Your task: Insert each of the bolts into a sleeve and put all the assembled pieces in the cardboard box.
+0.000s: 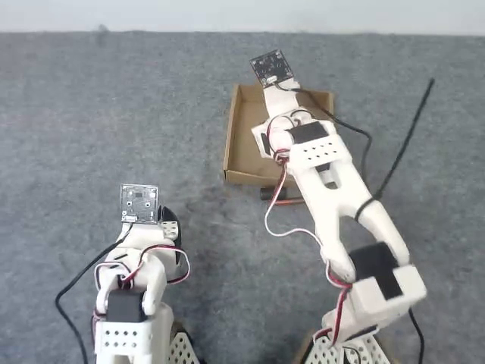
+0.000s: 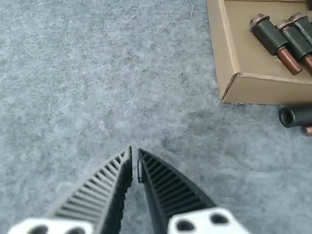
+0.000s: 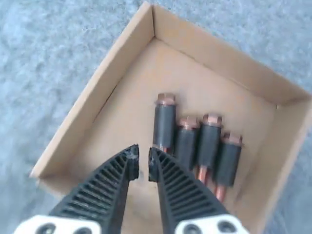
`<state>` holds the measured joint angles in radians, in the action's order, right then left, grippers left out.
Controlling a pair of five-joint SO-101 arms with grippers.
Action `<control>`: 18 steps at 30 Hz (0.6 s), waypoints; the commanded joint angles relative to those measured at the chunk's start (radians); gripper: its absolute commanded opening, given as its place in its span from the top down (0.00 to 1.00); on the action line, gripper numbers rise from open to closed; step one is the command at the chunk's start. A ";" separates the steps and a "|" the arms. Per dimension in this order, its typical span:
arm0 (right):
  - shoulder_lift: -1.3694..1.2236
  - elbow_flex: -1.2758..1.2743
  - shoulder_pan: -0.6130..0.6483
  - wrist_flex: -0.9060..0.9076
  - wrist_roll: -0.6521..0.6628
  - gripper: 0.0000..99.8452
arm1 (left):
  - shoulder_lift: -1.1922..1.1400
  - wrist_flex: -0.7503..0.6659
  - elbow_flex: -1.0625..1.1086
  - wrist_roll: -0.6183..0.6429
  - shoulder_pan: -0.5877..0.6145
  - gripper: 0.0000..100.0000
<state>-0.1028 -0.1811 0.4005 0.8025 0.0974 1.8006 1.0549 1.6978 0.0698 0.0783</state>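
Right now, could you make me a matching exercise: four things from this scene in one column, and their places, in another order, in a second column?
Things
1. left gripper
2. right gripper
3. four assembled pieces
4. loose sleeve

Places
A. lying side by side on the floor of the cardboard box
B. on the carpet, just outside a box wall
C. above the open box
D. over bare carpet, apart from the box

Pairs: 1-D, 2-C, 3-A, 4-B
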 commanded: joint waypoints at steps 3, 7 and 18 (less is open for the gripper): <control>0.128 0.031 0.002 0.186 0.023 0.99 | 0.020 -0.025 -0.013 -0.011 0.005 0.98; 0.159 0.031 0.007 0.321 0.127 0.99 | 0.020 -0.025 -0.013 -0.011 0.005 0.98; 0.189 -0.066 0.047 0.533 0.232 0.99 | 0.020 -0.058 -0.013 -0.009 0.083 0.98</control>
<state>0.0276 -0.2133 0.4112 1.3272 0.3107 1.8006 1.0273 1.6978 0.0683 0.1534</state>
